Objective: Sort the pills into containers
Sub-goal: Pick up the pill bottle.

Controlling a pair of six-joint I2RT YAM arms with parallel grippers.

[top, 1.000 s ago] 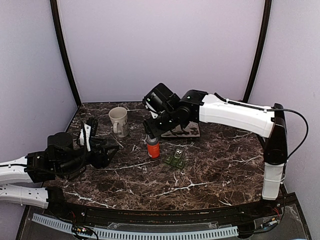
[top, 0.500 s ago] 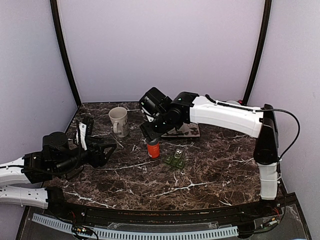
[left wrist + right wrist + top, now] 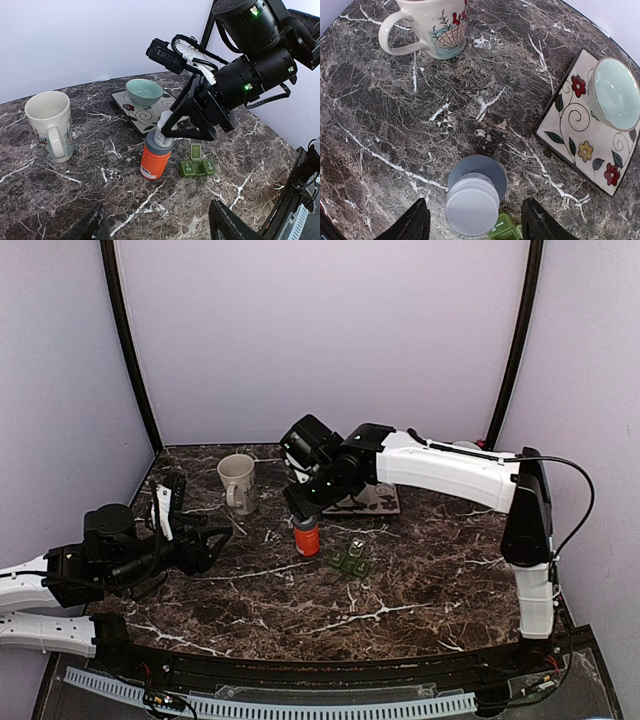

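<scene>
An orange pill bottle (image 3: 306, 538) (image 3: 155, 161) with a grey shoulder and white cap (image 3: 471, 210) stands upright mid-table. My right gripper (image 3: 303, 514) (image 3: 167, 131) (image 3: 476, 223) hangs over it, open, one finger on each side of the cap with a gap on both sides. The containers (image 3: 351, 560) (image 3: 198, 167) (image 3: 503, 228), a dark green pill-box strip with its middle lid flipped up, lie just right of the bottle. My left gripper (image 3: 207, 540) (image 3: 160, 226) is raised at the left, open and empty, pointing toward the bottle. No pills are in view.
A beige mug (image 3: 237, 481) (image 3: 50, 124) (image 3: 437, 25) stands at the back left. A square floral plate (image 3: 385, 504) (image 3: 131, 107) (image 3: 570, 132) carrying a pale green bowl (image 3: 144, 92) (image 3: 616, 92) sits behind the bottle. Purple walls close in the table.
The right arm shifted left and lowered its gripper around the bottle's cap. The left arm stayed almost still. Bottle and pill-box stayed put.
</scene>
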